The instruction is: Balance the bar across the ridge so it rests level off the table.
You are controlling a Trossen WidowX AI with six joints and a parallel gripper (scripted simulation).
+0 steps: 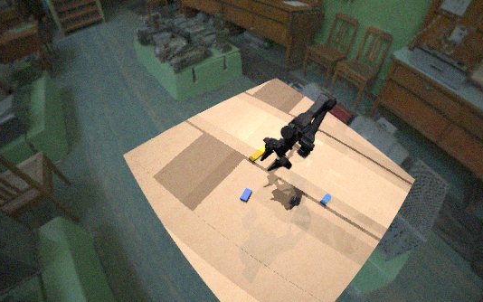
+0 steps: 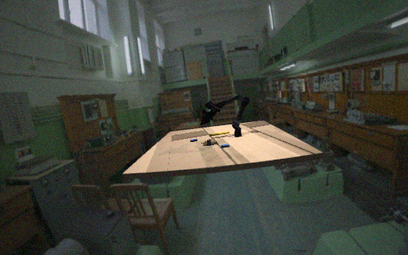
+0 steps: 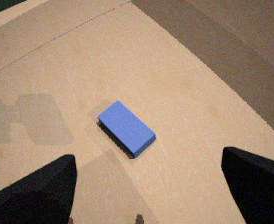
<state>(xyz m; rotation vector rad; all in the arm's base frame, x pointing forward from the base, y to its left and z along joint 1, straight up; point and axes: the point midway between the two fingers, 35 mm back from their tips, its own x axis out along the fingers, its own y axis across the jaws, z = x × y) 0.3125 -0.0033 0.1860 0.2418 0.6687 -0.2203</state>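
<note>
1. Pale wooden surface carries everything.
2. Black arm reaches out from its base at the far right, elbow high, wrist pitched down; gripper hangs above the surface, well clear of it.
3. Long thin yellow bar lies flat just left of the gripper. Prob. stiff & light; grab at mid-length so it balances.
4. Fingers fairly wide apart, holding nothing; small flat blue block lies below, between them.

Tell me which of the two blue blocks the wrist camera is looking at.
The left blue block, seen from the top view; it lies flat between the open tool's fingers in the wrist view. The other blue block lies right of the dark ridge piece.
</note>
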